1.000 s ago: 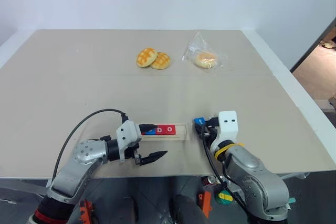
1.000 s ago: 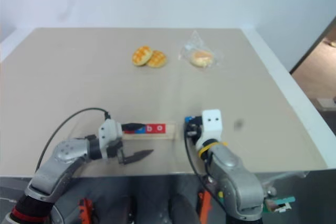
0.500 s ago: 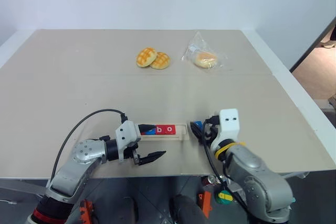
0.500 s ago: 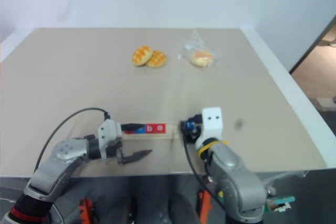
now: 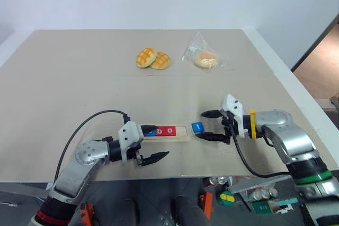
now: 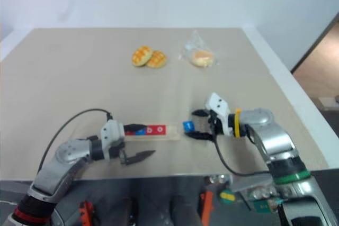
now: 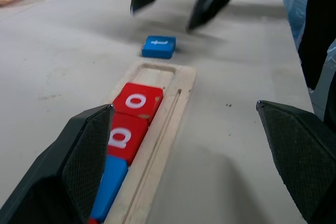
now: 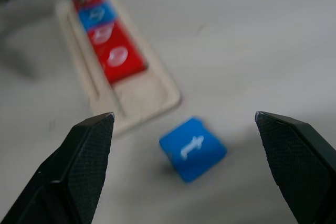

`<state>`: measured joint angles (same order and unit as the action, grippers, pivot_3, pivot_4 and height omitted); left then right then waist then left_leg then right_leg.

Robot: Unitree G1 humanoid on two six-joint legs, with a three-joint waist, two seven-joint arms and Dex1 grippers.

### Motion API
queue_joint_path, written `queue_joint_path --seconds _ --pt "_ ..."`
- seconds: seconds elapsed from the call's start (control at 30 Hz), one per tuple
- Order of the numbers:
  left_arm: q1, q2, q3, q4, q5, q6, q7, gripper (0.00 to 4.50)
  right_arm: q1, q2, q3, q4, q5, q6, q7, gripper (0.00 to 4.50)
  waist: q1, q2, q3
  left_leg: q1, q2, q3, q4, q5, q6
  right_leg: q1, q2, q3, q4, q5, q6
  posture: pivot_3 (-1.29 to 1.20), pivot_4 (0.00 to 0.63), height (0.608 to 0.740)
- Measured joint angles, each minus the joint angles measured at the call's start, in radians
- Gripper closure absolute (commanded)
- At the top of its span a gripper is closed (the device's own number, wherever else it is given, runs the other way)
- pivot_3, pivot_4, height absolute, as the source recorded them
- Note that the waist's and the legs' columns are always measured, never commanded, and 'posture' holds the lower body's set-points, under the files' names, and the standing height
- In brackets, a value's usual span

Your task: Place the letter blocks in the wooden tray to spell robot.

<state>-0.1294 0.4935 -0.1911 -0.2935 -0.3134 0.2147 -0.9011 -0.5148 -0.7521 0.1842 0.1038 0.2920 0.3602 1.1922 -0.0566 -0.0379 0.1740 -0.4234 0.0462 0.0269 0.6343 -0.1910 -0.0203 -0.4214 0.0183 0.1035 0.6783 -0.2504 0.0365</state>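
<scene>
The left gripper point(image 5: 154, 143), jaws spread, hides the wooden tray's point(image 5: 181, 137) left end. The right gripper point(image 5: 207, 125), jaws spread, flanks the blue t block point(image 5: 197, 127) on the table point(image 5: 79, 88).

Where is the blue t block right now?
The blue t block lies flat on the table, just past the empty right end of the wooden tray, between the open fingers of the right end effector.

Head stereo pair looks fwd and down over the whole surface point(image 5: 79, 78) from above, fairly far. Each wrist cam sits low and close, looking along its tool. Both wrist views share the wooden tray point(image 7: 168, 124) end and blue t block point(image 8: 192, 148).
</scene>
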Motion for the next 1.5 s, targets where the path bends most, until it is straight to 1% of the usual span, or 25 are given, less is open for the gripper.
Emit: queue_joint_path --seconds 0.1,0.23,0.3,0.33,0.43,0.9,1.03,1.17,1.2,1.27,1.37,1.5 --pt "0.011 0.000 0.004 -0.013 -0.001 0.002 0.010 0.00 -0.079 0.024 0.035 0.169 -0.050 -0.150 0.092 0.06 0.000 0.000 0.000 0.000 0.000 0.000 0.000 0.000 0.000 0.000 0.000 0.000 0.000 0.000 0.000 0.00 0.150 0.740" --pt "0.021 0.001 0.007 -0.041 -0.005 0.007 0.025 0.00 -0.124 0.068 0.050 0.307 -0.084 -0.256 0.148 0.06 0.005 0.000 0.000 0.000 0.000 0.000 0.000 0.000 0.000 0.001 -0.001 0.000 0.000 0.000 0.000 0.00 0.150 0.740" --pt "0.022 0.001 0.007 -0.042 -0.005 0.009 0.027 0.00 -0.124 0.074 0.051 0.322 -0.089 -0.270 0.155 0.06 0.006 0.000 0.000 0.000 0.000 0.000 0.000 0.000 0.000 0.001 -0.001 0.000 0.000 0.000 0.000 0.00 0.150 0.740" --pt "0.023 0.001 0.007 -0.042 -0.006 0.010 0.028 0.00 -0.124 0.078 0.052 0.331 -0.092 -0.278 0.158 0.30 0.006 0.000 0.000 0.000 -0.001 0.000 0.000 0.000 0.000 0.001 -0.001 0.000 0.000 0.000 0.000 0.00 0.150 0.740" --pt "0.029 0.002 0.010 -0.044 -0.006 0.012 0.034 0.00 -0.124 0.091 0.052 0.353 -0.100 -0.297 0.161 0.30 0.006 0.000 0.000 0.000 0.000 0.000 0.001 0.000 0.000 0.001 -0.001 0.001 0.001 0.001 0.001 0.00 0.150 0.740" --pt "0.040 0.020 0.012 -0.057 -0.005 0.020 0.041 0.00 0.011 0.068 0.008 0.168 -0.050 -0.197 0.152 0.30 0.008 0.000 0.000 0.001 0.000 -0.001 0.002 0.000 0.000 0.002 -0.001 0.000 0.001 0.001 0.001 0.00 0.150 0.740" --pt "0.024 0.018 0.012 -0.052 -0.009 0.021 0.033 0.00 0.065 0.065 -0.026 0.095 -0.026 -0.117 0.099 0.30 0.009 0.000 0.000 0.001 -0.001 -0.001 0.002 0.000 -0.001 0.002 -0.001 0.000 0.001 0.001 0.001 0.00 0.150 0.740" --pt "0.019 0.017 0.012 -0.049 -0.011 0.021 0.026 0.00 0.076 0.067 -0.034 0.053 -0.016 -0.047 0.056 0.30 0.009 0.000 0.000 0.001 0.000 -0.001 0.003 0.000 -0.001 0.003 -0.001 0.000 0.001 0.001 0.001 0.00 0.150 0.740" --pt "0.018 0.017 0.012 -0.049 -0.012 0.021 0.024 0.00 0.077 0.069 -0.034 0.049 -0.015 -0.040 0.048 0.64 0.009 0.000 0.000 0.002 0.000 0.000 0.003 0.000 -0.001 0.003 -0.001 0.000 0.001 0.001 0.001 0.00 0.150 0.740" --pt "0.018 0.017 0.012 -0.049 -0.017 0.021 0.019 0.00 0.082 0.071 -0.035 0.043 -0.015 -0.033 0.034 0.85 0.009 0.000 0.000 0.002 0.000 0.000 0.003 0.000 -0.001 0.003 -0.001 0.000 0.001 0.001 0.001 0.00 0.150 0.740" --pt "0.016 0.019 0.012 -0.049 -0.047 0.030 -0.005 0.00 0.097 0.080 -0.045 0.020 -0.012 -0.005 -0.007 0.85 0.008 0.000 0.000 0.003 0.000 0.000 0.003 0.000 -0.001 0.003 -0.001 0.000 0.001 0.001 0.001 0.00 0.150 0.740" --pt "0.011 0.020 0.012 -0.049 -0.050 0.032 -0.008 0.00 0.100 0.084 -0.045 0.013 -0.011 0.002 -0.020 0.85 0.007 0.000 0.000 0.003 0.000 0.000 0.003 0.001 -0.001 0.004 -0.001 0.000 0.001 0.002 0.001 0.00 0.150 0.740"
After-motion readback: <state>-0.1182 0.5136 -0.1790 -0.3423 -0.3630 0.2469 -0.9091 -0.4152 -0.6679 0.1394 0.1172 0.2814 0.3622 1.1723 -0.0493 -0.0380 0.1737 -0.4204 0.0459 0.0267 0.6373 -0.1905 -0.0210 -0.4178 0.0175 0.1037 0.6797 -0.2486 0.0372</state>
